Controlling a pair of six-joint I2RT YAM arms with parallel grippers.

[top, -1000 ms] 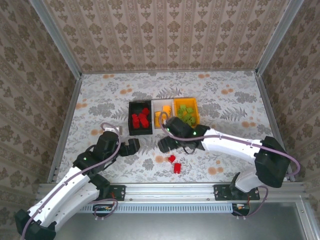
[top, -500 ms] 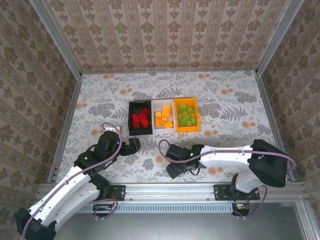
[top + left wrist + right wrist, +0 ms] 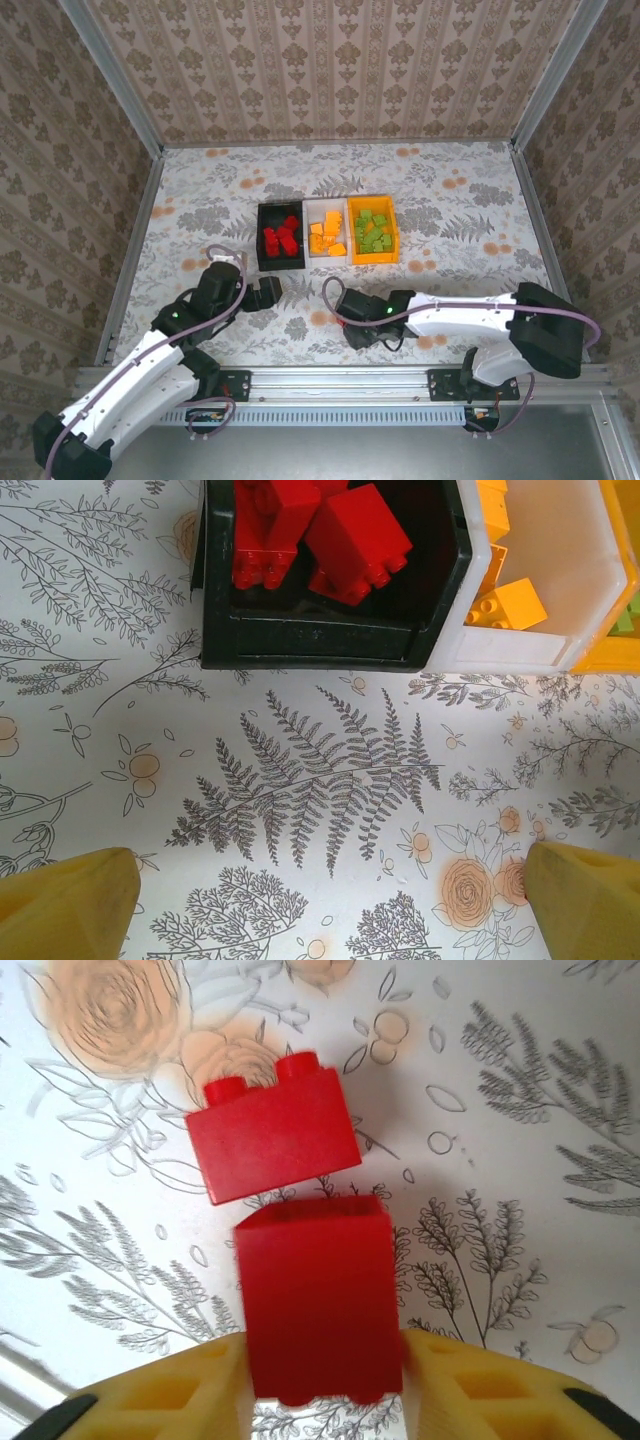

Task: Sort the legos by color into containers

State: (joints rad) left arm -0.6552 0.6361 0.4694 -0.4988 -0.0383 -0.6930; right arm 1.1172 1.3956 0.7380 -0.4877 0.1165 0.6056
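**Inspector:** What is noted around the work, and is anything obstructed?

**Recorder:** A floral table cloth [image 3: 200, 200] is enclosed by patterned walls [image 3: 330, 70], and a metal rail [image 3: 340, 385] runs along the bottom of the top view. Nothing is seen blocking the bins. In that view the cloth below the right gripper [image 3: 355, 332] is hidden by it.

**Inspector:** Counts?

**Recorder:** Three joined bins are recorded at centre. The black bin [image 3: 262, 262] holds red bricks [image 3: 281, 238], the white bin [image 3: 327, 208] orange-yellow bricks [image 3: 325, 240], and the orange bin [image 3: 372, 257] green bricks [image 3: 373, 232]. Totals inside cannot be told. In the right wrist view two red pieces lie outside the bins. A red brick [image 3: 318, 1300] is at lower centre, and a second red brick [image 3: 275, 1145] lies just above it on the cloth.

**Inspector:** Arm poses and jaws?

**Recorder:** The right arm is stretched leftward along the bottom edge, and its pads [image 3: 180, 1390] are closing on both sides of the lower red brick. The left arm is angled up from lower left. The left gripper [image 3: 262, 293] is just below the black bin, its fingers [image 3: 65, 900] spread wide with nothing between them.
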